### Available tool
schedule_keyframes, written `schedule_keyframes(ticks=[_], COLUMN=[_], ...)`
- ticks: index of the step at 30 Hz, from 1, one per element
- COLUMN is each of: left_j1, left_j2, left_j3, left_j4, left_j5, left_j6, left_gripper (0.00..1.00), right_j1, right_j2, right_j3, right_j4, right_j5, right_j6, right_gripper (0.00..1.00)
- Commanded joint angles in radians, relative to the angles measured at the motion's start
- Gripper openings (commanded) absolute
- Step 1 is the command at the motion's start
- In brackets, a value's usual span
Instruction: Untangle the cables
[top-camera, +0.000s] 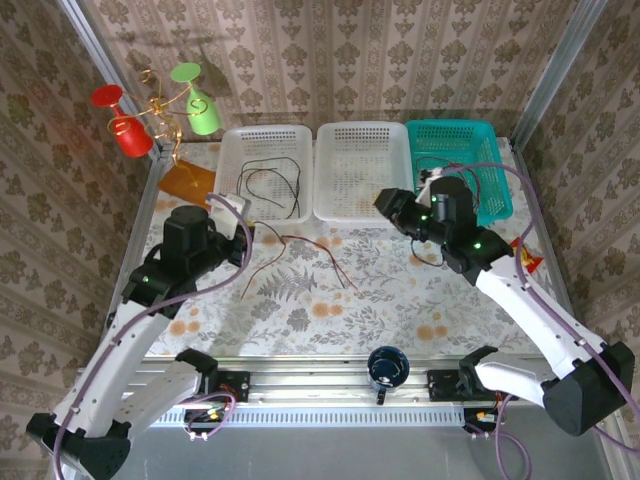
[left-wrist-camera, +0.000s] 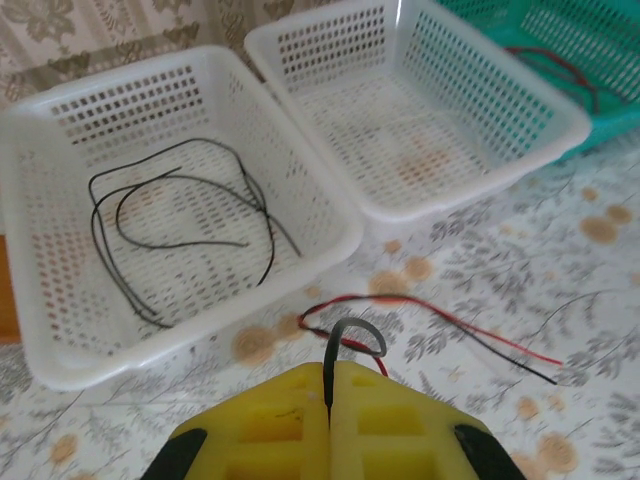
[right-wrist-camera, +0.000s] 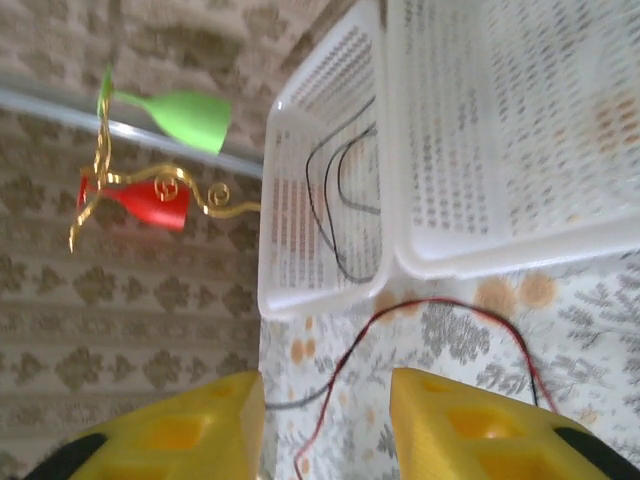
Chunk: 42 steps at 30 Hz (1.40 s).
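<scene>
Here, black cables (left-wrist-camera: 258, 208) lie loose in the white basket (left-wrist-camera: 60, 372) at upper left. At bottom centre, the left fingers (left-wrist-camera: 280, 410) are clenched on a thin dark cable (left-wrist-camera: 352, 330). Right of it, red and black cables (left-wrist-camera: 450, 322) trail across the table (top-camera: 400, 300). The right fingers (right-wrist-camera: 470, 420) stand released above them. They look light, limp and slippery, probably best pinched near a free end.

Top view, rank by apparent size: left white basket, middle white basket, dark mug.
1. Left white basket and middle white basket: look alike, not ranked.
2. Dark mug: clearly smallest.
</scene>
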Motion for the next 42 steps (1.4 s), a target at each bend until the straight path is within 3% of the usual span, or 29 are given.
schedule_keyframes(ticks=[1,4,10,19,24,27,31,34,42], left_j1=[0.004,-0.005,-0.059,-0.138,-0.162,-0.171,-0.172,-0.172,-0.172], left_j2=[0.029,0.057,0.07,0.076,0.076,0.075,0.072,0.072,0.061], left_j3=[0.07,0.106,0.113,0.105,0.104,0.107,0.121,0.128,0.141], left_j4=[0.027,0.042,0.078,0.104,0.103,0.1,0.082,0.071,0.063], left_j5=[0.066,0.072,0.033,-0.019,-0.029,-0.038,-0.066,-0.097,-0.169], left_j6=[-0.095,-0.122,-0.143,-0.168,-0.169,-0.167,-0.153,-0.124,-0.045], left_gripper=[0.0,0.0,0.0,0.0,0.0,0.0,0.0,0.0,0.0], right_j1=[0.078,0.133,0.279,0.398,0.415,0.414,0.412,0.411,0.34], right_j2=[0.046,0.105,0.197,0.389,0.466,0.479,0.439,0.371,0.178], right_j3=[0.013,-0.002,-0.095,-0.136,-0.098,-0.099,-0.095,-0.077,-0.102], right_j4=[0.015,0.058,0.315,0.636,0.686,0.692,0.6,0.412,0.158], right_j5=[0.023,-0.003,0.023,0.029,0.027,0.046,0.054,0.092,0.123], right_j6=[-0.178,-0.138,0.024,0.219,0.241,0.241,0.207,0.14,0.03], right_gripper=[0.54,0.63,0.7,0.71,0.7,0.61,0.21,0.03,0.0])
